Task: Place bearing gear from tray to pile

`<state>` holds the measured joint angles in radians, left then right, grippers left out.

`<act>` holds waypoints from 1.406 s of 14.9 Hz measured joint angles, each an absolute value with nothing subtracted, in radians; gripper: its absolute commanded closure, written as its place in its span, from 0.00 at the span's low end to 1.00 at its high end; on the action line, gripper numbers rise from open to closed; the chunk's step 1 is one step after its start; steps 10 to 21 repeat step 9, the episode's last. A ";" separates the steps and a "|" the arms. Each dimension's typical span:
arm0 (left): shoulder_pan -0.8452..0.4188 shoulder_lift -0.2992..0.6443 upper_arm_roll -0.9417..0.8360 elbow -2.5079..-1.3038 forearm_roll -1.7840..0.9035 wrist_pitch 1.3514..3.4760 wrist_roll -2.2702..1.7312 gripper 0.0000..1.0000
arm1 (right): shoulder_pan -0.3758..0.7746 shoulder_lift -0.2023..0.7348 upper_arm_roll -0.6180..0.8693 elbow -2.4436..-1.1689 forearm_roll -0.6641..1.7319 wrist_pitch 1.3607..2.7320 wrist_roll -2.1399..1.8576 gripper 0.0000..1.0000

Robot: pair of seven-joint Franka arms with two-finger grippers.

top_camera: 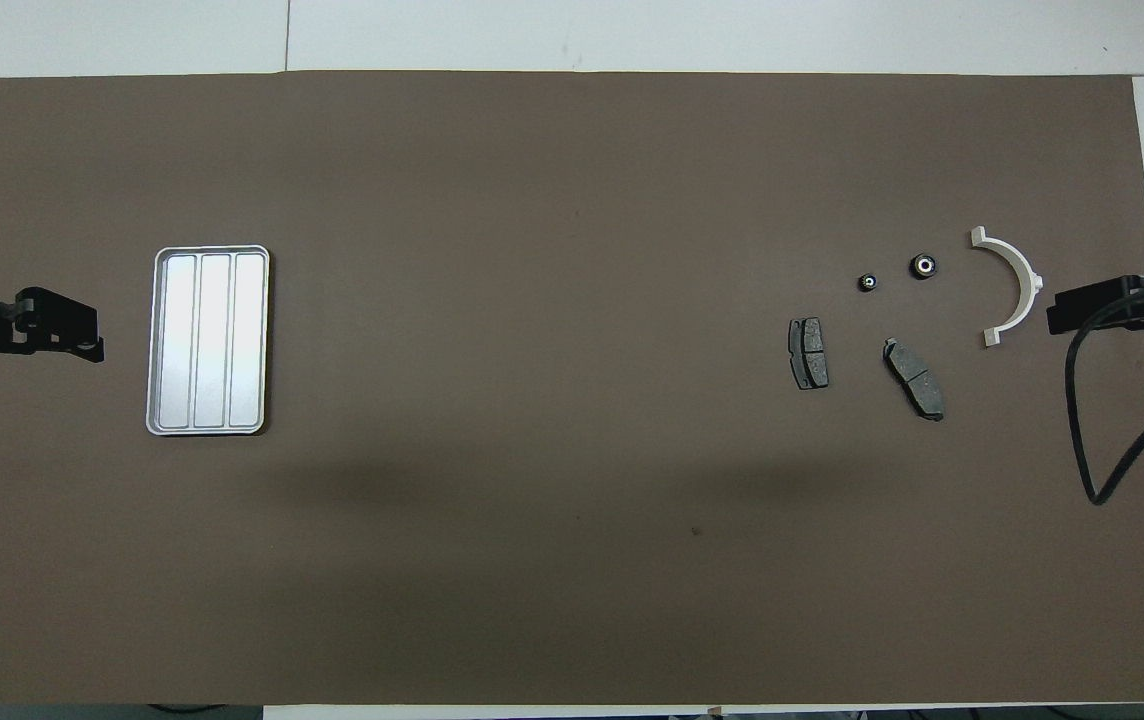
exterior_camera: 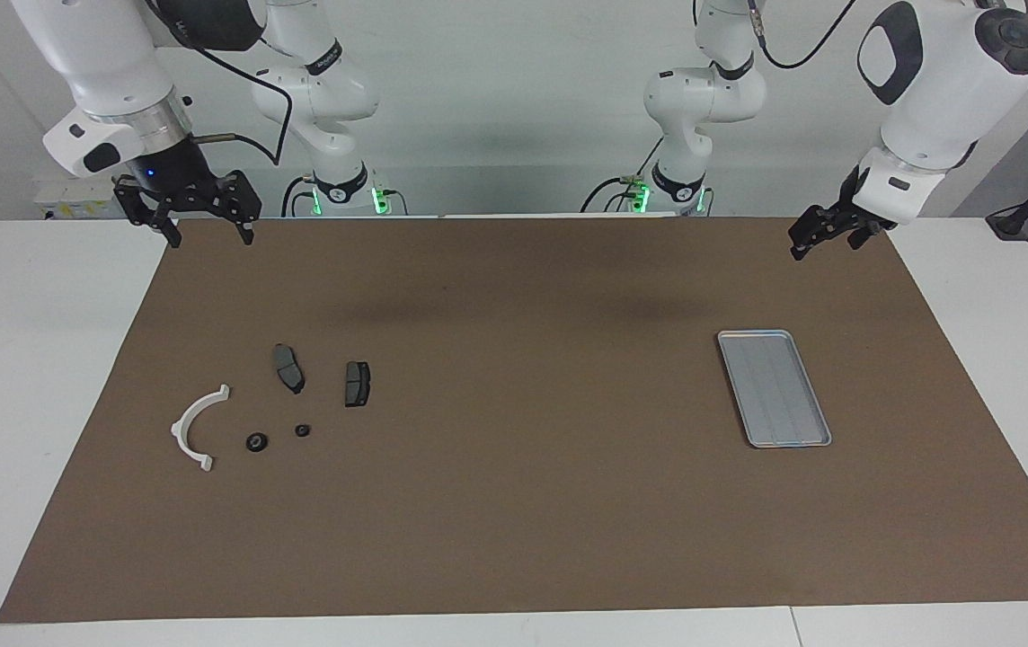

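Ridged metal tray [top_camera: 209, 340] (matt sheen)

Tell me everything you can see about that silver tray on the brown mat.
The tray is a flat rectangle that looks like silvery metal, with rounded corners, a low raised rim and lengthwise ridges splitting its floor into three strips. It lies flat on the brown mat toward the left arm's end of the table, with nothing in it. Nothing touches it but the mat; the small parts lie apart, toward the right arm's end.
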<state>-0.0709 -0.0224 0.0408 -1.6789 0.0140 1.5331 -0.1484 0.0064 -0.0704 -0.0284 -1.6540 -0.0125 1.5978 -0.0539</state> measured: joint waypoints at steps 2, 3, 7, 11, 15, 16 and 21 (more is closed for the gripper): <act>-0.071 -0.022 0.041 -1.679 0.014 1.533 -0.148 0.00 | 0.006 -0.071 -0.030 -1.654 -0.013 1.596 -0.054 0.00; -0.071 -0.022 0.041 -1.679 0.014 1.533 -0.148 0.00 | 0.006 -0.071 -0.032 -1.654 -0.013 1.596 -0.054 0.00; -0.071 -0.022 0.041 -1.679 0.014 1.533 -0.148 0.00 | 0.006 -0.071 -0.035 -1.654 -0.013 1.595 -0.054 0.00; -0.071 -0.022 0.041 -1.679 0.014 1.533 -0.148 0.00 | 0.006 -0.072 -0.035 -1.654 -0.013 1.594 -0.054 0.00; -0.071 -0.022 0.041 -1.679 0.014 1.533 -0.148 0.00 | 0.006 -0.072 -0.035 -1.654 -0.013 1.594 -0.054 0.00; -0.071 -0.022 0.041 -1.679 0.014 1.533 -0.148 0.00 | 0.006 -0.072 -0.035 -1.654 -0.013 1.594 -0.054 0.00; -0.071 -0.022 0.041 -1.679 0.014 1.533 -0.148 0.00 | 0.006 -0.072 -0.035 -1.654 -0.013 1.594 -0.054 0.00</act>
